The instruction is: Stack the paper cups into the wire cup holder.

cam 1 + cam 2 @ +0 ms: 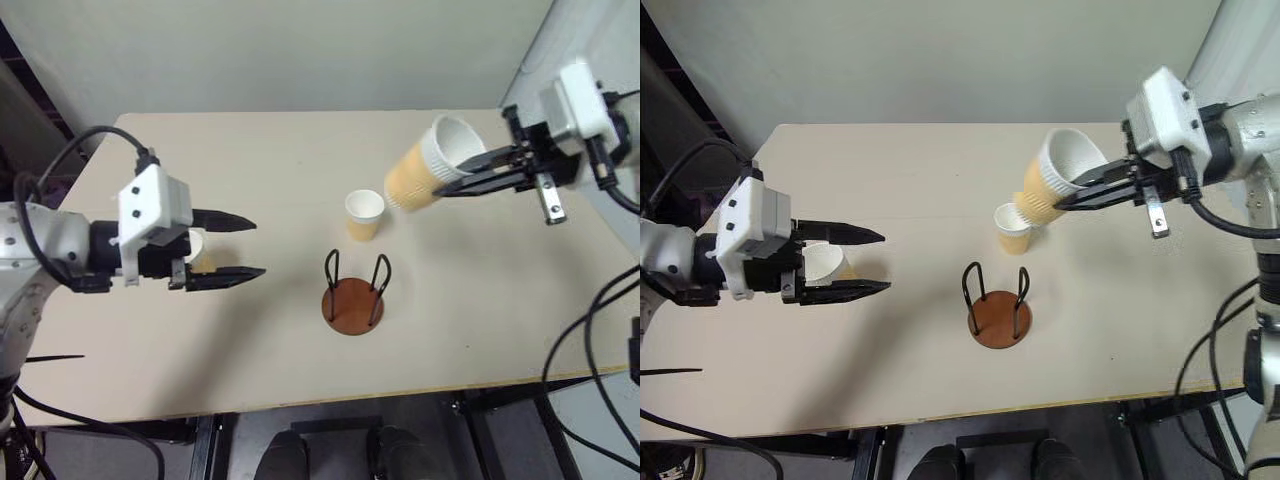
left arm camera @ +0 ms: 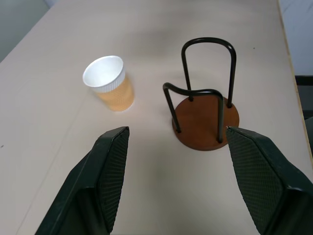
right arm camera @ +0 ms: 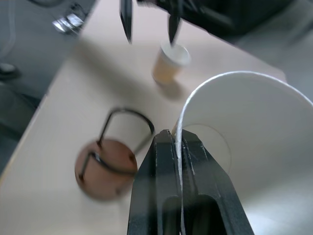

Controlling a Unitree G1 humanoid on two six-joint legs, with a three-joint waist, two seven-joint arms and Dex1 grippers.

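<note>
Right gripper (image 1: 452, 181) pinching unmarked paper cup (image 1: 428, 166) rim.

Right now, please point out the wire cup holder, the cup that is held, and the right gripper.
wire cup holder (image 1: 351, 308): left eye view, disc base.
held paper cup (image 1: 412, 178): left eye view, side wall.
right gripper (image 1: 470, 170): left eye view, fingertips.

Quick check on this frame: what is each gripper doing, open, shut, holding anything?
Left gripper: open, holding nothing, above the table.
Right gripper: shut on the rim of a paper cup, held tilted in the air.
</note>
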